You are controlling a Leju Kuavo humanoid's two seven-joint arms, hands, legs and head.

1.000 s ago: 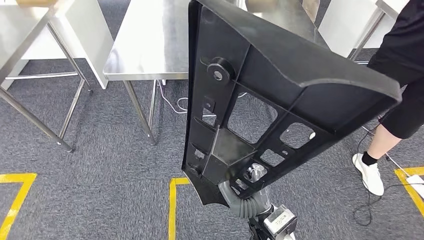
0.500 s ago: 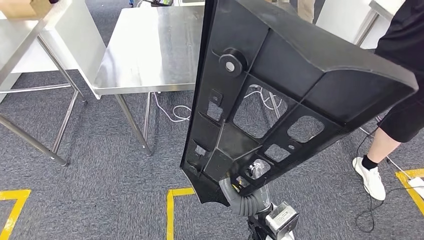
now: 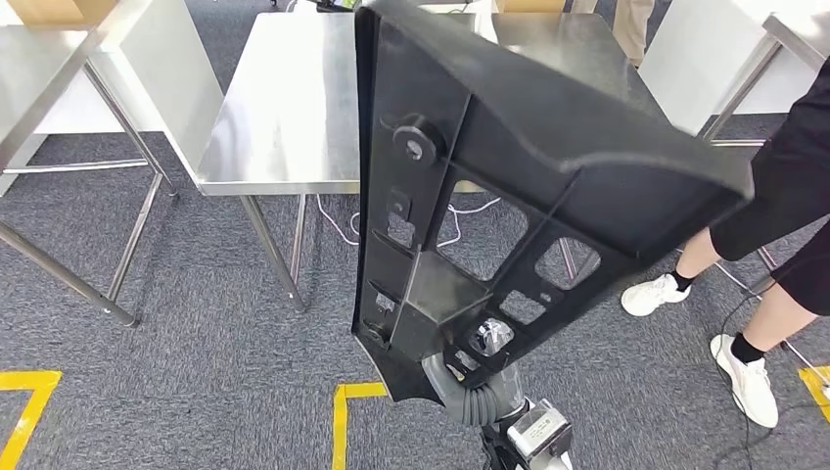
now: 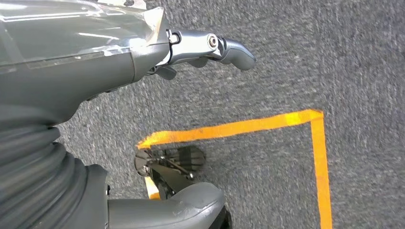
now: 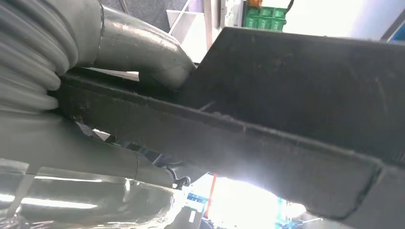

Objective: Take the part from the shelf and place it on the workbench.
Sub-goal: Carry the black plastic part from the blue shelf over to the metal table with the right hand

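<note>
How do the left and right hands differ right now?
The right hand grips the large black plastic panel, raised in front of the robot; the left hand holds nothing. The left hand hangs over grey carpet and yellow floor tape. Both have grey ribbed covers.

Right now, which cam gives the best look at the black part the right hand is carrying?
Head view. It shows nearly the whole black part, ribs and cutouts included, held up in front of the steel workbench. The right wrist view gives just a close, dark edge of it, gripped by the right hand. The left wrist view looks at carpet.
</note>
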